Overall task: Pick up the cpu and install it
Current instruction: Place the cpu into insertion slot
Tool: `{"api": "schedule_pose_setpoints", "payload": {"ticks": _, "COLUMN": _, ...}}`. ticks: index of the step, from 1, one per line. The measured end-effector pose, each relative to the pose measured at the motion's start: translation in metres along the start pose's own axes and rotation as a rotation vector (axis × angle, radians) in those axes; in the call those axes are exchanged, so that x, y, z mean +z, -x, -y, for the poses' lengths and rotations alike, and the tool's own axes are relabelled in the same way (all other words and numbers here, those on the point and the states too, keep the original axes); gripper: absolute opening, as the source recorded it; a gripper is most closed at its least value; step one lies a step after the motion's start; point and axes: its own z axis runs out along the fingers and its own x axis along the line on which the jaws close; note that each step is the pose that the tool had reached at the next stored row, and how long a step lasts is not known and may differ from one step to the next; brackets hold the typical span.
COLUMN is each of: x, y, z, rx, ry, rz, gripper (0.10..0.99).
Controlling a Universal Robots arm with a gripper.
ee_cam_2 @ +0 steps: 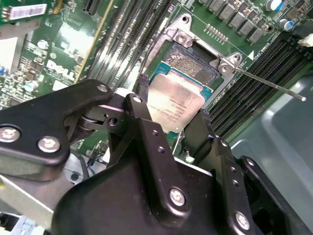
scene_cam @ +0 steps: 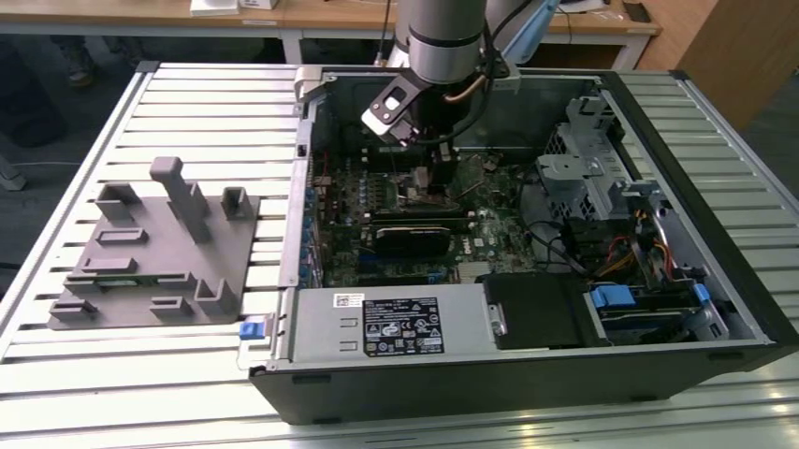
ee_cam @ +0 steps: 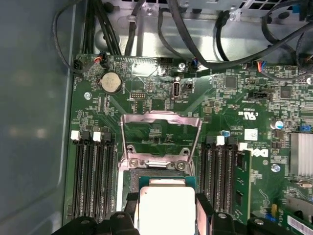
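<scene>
Aluminium, slatted, for the tabletop, broad enough to carry everything. Lying on its side across the middle and the exterior view's right, side panel off: the black computer case, laid that way to give access from above. Well apart on the slats, at the exterior view's left: the grey tray block.

Reaching straight down into the case from the upper middle of the exterior view: the robot arm, upright, presumably to bring the chip down flat.

Flat on the case floor: the green motherboard, with memory slots on either side of the socket. Swung up and back from the socket: the metal load frame, its thin lever released and jutting out sideways, which leaves the socket bed bare to take the chip.

Clamped on the cpu: the hand, black fingers pinching two opposite edges, likely so as to spare the underside. Held directly over the socket, silver face up, between the finger ends in both wrist views. Looks slightly off square to the socket bed in the second wrist view. Whether seated or just above cannot be told.
</scene>
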Motion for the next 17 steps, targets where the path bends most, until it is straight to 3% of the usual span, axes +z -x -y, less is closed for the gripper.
{"api": "schedule_pose_setpoints", "payload": {"ticks": 7, "x": 0.0082, "y": -0.0022, "z": 0.0004, "rx": 0.000, "ry": -0.001, "rz": 0.0000, "gripper": 0.541}}
{"api": "schedule_pose_setpoints", "payload": {"ticks": 17, "x": 0.0140, "y": -0.0031, "z": 0.0018, "rx": 0.001, "ry": -0.001, "rz": 0.0000, "gripper": 0.541}}
